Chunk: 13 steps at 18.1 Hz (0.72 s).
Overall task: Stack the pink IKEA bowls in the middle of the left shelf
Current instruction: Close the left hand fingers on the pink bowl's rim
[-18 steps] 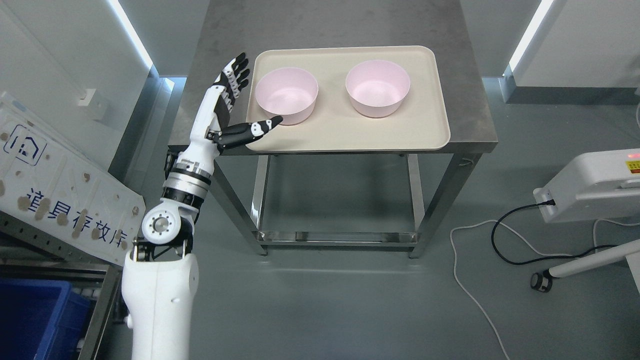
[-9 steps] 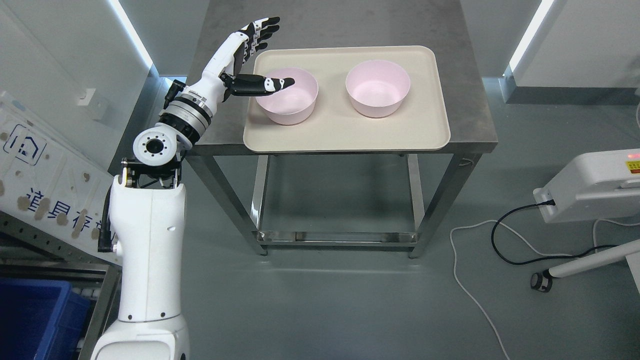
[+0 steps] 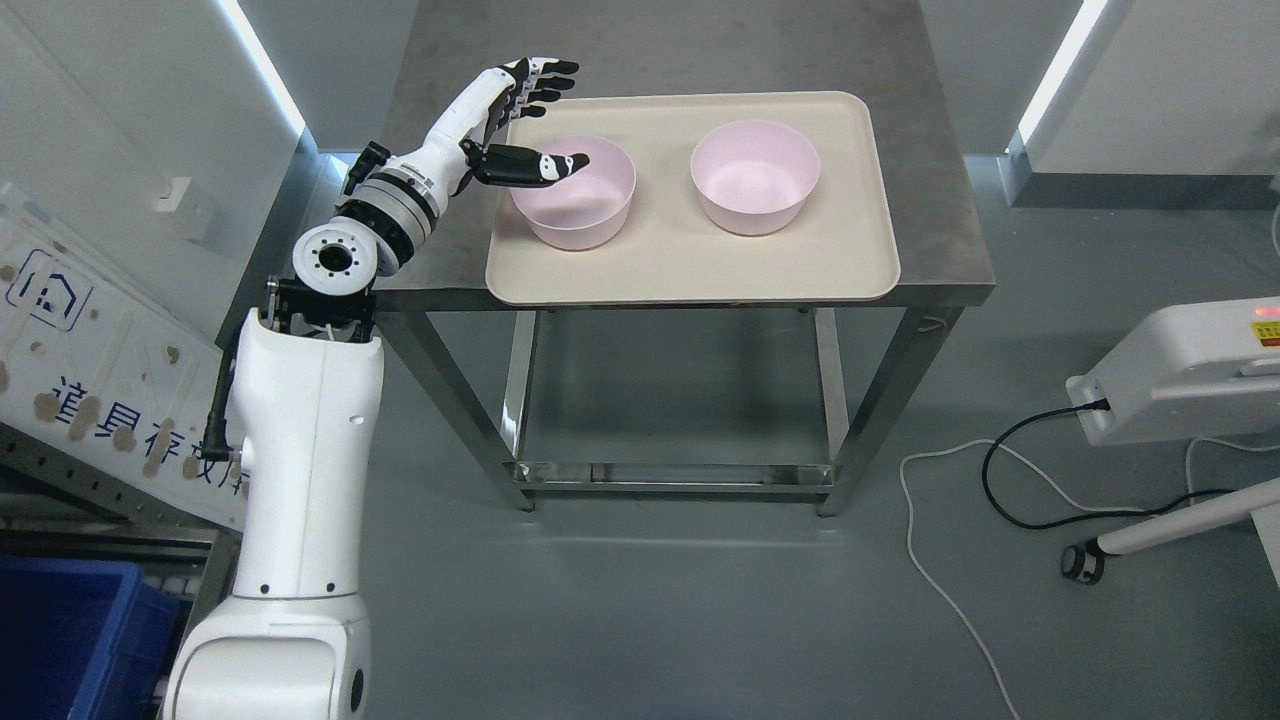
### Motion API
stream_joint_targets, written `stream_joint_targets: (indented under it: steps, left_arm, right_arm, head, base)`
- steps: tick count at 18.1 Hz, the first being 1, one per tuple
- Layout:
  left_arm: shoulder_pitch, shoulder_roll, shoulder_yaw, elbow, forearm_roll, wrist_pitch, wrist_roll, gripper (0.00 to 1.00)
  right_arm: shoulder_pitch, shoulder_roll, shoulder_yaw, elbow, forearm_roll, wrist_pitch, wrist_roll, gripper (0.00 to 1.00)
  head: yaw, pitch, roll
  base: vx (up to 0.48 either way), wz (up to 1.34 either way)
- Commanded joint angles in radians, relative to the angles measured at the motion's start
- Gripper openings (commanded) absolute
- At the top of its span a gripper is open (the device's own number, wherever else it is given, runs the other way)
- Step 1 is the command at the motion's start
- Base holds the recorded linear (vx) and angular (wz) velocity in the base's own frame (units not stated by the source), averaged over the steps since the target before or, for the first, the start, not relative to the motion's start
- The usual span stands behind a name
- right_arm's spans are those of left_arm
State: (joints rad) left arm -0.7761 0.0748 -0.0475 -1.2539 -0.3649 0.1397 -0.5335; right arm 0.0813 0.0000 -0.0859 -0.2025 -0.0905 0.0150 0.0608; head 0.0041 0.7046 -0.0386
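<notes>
Since half a second ago the left robot hand [image 3: 520, 115] has dipped slightly and its four fingers [image 3: 545, 82] have curled a little more, while the elbow has swung closer in toward the bench [image 3: 940, 150]; compared with a full second ago, the whole arm has moved forward from the near edge of the tray [image 3: 690, 270] to the nearer bowl, at about the same height. Right now the robot hand is spread open and holds nothing: the fingers arch over the tray's far left corner, and the thumb [image 3: 545, 165] pokes out sideways across the rim of the nearer pink bowl [image 3: 585, 200], over its left edge; whether the thumb actually touches the rim I cannot tell. That bowl sits just under and to the thumb side of the robot hand, upright, pale pink, round, with nothing in it. The second pink bowl [image 3: 755, 178], a match in colour and shape, stands well beyond the thumb tip on the same beige tray, apart from the first. The tray rests flat on the steel bench. The white forearm runs down from the robot hand toward the lower left, past a blue bin [image 3: 70, 640] on the floor.
</notes>
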Motion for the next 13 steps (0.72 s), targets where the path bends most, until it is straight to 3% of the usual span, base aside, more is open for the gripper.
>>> stream_joint_targets:
  steps: [1, 4, 8, 13]
  left_arm:
    - [-0.045, 0.008, -0.075, 0.155, -0.109, 0.0, 0.001, 0.71]
    - [-0.049, 0.008, -0.077, 0.162, -0.126, 0.003, 0.0, 0.66]
    - [-0.054, 0.007, -0.077, 0.162, -0.126, 0.003, 0.001, 0.52]
    - [-0.078, 0.008, -0.095, 0.183, -0.215, -0.002, 0.0, 0.51]
  right_arm:
    - [0.0, -0.017, 0.0, 0.0, 0.0, 0.0, 0.001, 1.0]
    - [0.0, -0.017, 0.0, 0.0, 0.0, 0.0, 0.001, 1.0]
    - [0.0, -0.017, 0.0, 0.0, 0.0, 0.0, 0.001, 1.0]
    - [0.0, -0.017, 0.0, 0.0, 0.0, 0.0, 0.001, 1.0]
  head:
    - [0.0, 0.0, 0.0]
    - [0.0, 0.0, 0.0]
    - [0.0, 0.0, 0.0]
    - [0.0, 0.0, 0.0]
  base:
    - [0.0, 0.0]
    - [0.0, 0.0]
    - [0.0, 0.0]
    - [0.0, 0.0]
